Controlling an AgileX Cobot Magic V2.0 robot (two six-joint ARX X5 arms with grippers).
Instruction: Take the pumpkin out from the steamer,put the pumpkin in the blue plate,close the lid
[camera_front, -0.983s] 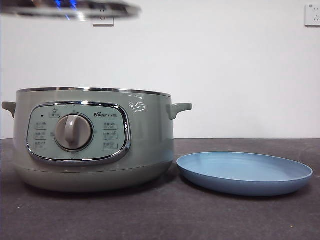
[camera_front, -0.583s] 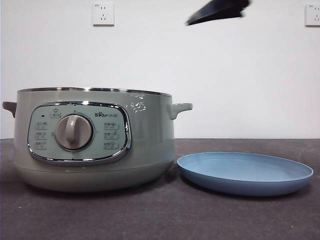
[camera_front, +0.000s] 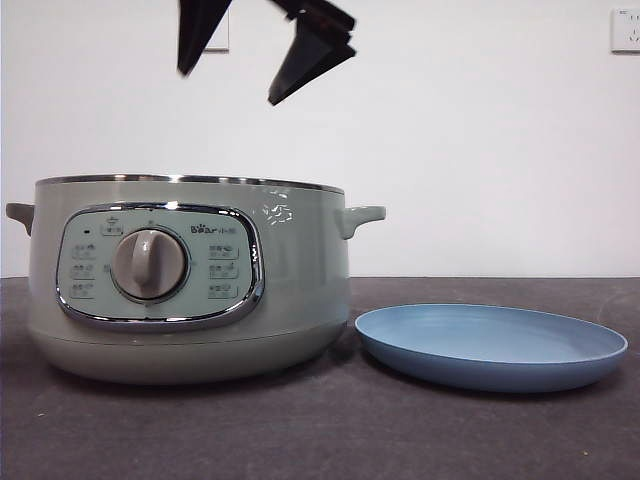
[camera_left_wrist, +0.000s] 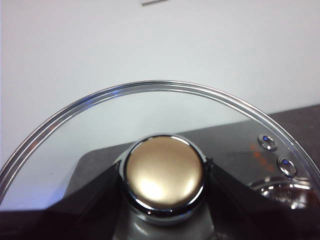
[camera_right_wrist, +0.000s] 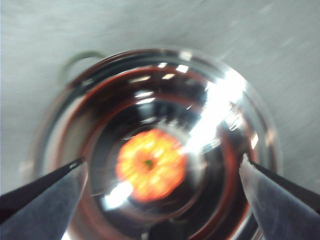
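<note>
On the dark table, the steamer (camera_front: 188, 280) stands at the left side of the front view, with its control panel and round dial (camera_front: 149, 264) facing the camera, and it has no lid on it. Just beside it, to the right, lies the blue plate (camera_front: 491, 346), and nothing is on the plate. Above the open steamer, the right gripper (camera_front: 228, 86) hangs in the air with its two black jaws spread wide apart, well above the chrome rim. The right wrist view looks straight down between these wide jaws of the right gripper (camera_right_wrist: 160, 167) into the shiny metal bowl of the steamer (camera_right_wrist: 60, 130); this picture is blurred. The pumpkin (camera_right_wrist: 150, 164) sits at the bottom of the bowl, near the middle, orange-red with a small green spot at its centre, and the jaws do not touch it. The left gripper (camera_left_wrist: 162, 175) holds the lid (camera_left_wrist: 75, 135): its two jaws press against both sides of the round knob (camera_left_wrist: 163, 175), which looks golden-brown in this light. The glass dome and its chrome rim spread out around the knob, with the white wall behind. In the front view the lid does not appear.
</note>
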